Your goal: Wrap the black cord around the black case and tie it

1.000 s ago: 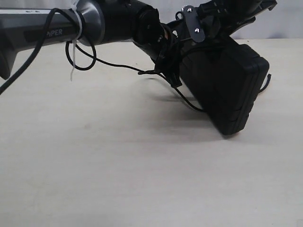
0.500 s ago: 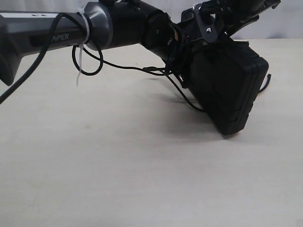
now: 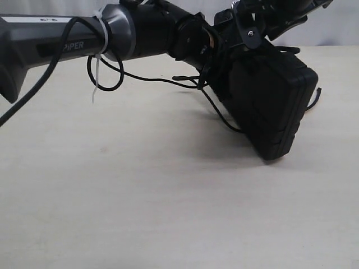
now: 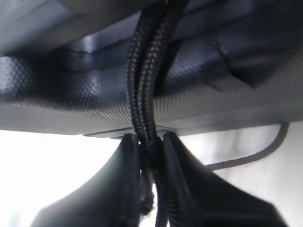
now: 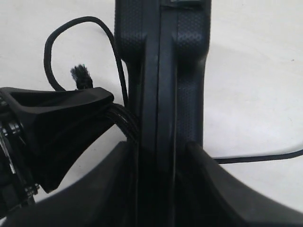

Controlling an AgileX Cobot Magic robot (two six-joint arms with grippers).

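The left gripper point(image 4: 150, 142) is pinched shut on the cord point(image 4: 144, 85). Two braided strands run side by side out from between its fingers point(image 4: 125, 179) and up over the case point(image 4: 71, 104), across its textured edge.

The right gripper point(image 5: 161, 156) clamps the case edge-on, with one finger on each broad face. In that view the cord's frayed tip point(image 5: 80, 73) sticks up just beside the left gripper's finger, and a loop of cord arcs above it. Another strand lies on the table point(image 5: 255, 71) on the far side of the case.

In the exterior view the case stands tilted, right of middle. Its low corner seems to touch the table and its top is under both grippers. One strand sags from the left gripper to the case's lower front. The left arm point(image 3: 73, 39) reaches in from the left, with a cable point(image 3: 33, 84) held to it by a white zip tie point(image 3: 95, 84).
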